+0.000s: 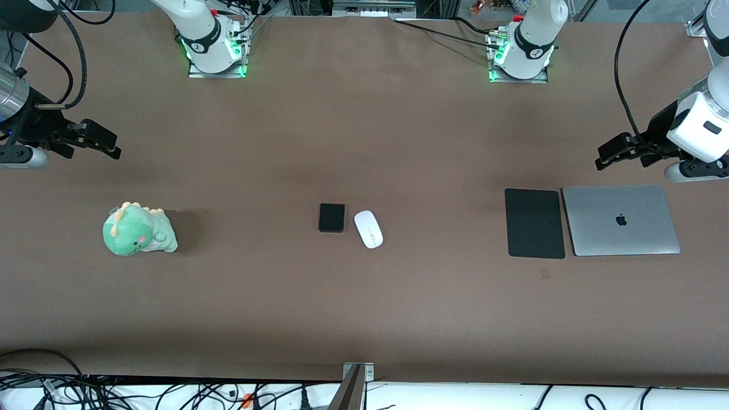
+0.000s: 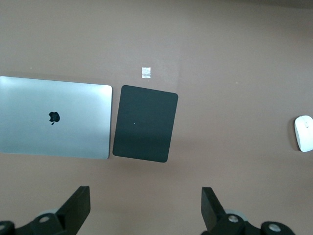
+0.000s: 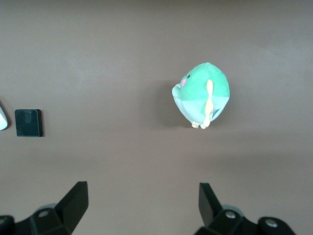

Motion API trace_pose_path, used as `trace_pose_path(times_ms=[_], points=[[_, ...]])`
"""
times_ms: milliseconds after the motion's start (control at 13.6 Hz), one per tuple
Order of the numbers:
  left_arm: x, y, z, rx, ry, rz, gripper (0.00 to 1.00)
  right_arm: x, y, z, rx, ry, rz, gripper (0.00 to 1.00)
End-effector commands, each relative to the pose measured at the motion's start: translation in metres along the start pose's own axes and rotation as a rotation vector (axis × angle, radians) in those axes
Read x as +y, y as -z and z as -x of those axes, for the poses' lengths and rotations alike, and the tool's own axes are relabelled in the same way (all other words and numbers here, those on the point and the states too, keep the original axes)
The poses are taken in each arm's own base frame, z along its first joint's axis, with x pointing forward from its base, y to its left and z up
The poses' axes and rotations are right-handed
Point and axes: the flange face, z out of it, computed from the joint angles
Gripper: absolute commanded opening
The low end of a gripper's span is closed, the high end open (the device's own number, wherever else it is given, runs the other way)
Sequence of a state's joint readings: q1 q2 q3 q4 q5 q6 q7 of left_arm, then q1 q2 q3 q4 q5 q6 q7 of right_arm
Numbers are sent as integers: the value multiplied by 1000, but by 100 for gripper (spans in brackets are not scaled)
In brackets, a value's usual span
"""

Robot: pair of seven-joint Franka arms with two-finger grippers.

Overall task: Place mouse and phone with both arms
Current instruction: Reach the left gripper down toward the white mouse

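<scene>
The white oval mouse (image 1: 368, 229) lies at the middle of the brown table, and its edge shows in the left wrist view (image 2: 303, 133). Beside it, toward the right arm's end, lies the small black phone (image 1: 331, 217), which the right wrist view also catches (image 3: 28, 122). My left gripper (image 1: 605, 156) hangs open and empty in the air above the table at the left arm's end, over the bare strip beside the laptop; its fingers (image 2: 78, 205) stand wide apart. My right gripper (image 1: 111, 147) hangs open and empty at the right arm's end, fingers (image 3: 76, 201) spread.
A closed silver laptop (image 1: 621, 220) and a matte black mouse pad (image 1: 534, 223) lie side by side toward the left arm's end. A green plush dinosaur (image 1: 138, 230) sits toward the right arm's end. A small tape mark (image 1: 545, 273) is near the pad.
</scene>
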State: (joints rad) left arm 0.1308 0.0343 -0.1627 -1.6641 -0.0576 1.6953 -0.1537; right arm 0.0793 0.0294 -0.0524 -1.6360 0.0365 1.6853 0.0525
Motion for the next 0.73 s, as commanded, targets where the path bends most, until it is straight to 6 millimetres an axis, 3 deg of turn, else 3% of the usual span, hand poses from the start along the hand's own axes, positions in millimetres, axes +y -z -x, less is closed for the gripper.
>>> trace_pose_path(times_ms=[0,220,659], points=[[21,-2,2,-17,4,25,100,-1,9,6,1,0,-3,100],[71,-31,-1,-43,110,35,100,-2,9,6,1,2,-1,100],[214,-119,-2,-73,276,87,100,-3,8,5,0,3,-1,100]])
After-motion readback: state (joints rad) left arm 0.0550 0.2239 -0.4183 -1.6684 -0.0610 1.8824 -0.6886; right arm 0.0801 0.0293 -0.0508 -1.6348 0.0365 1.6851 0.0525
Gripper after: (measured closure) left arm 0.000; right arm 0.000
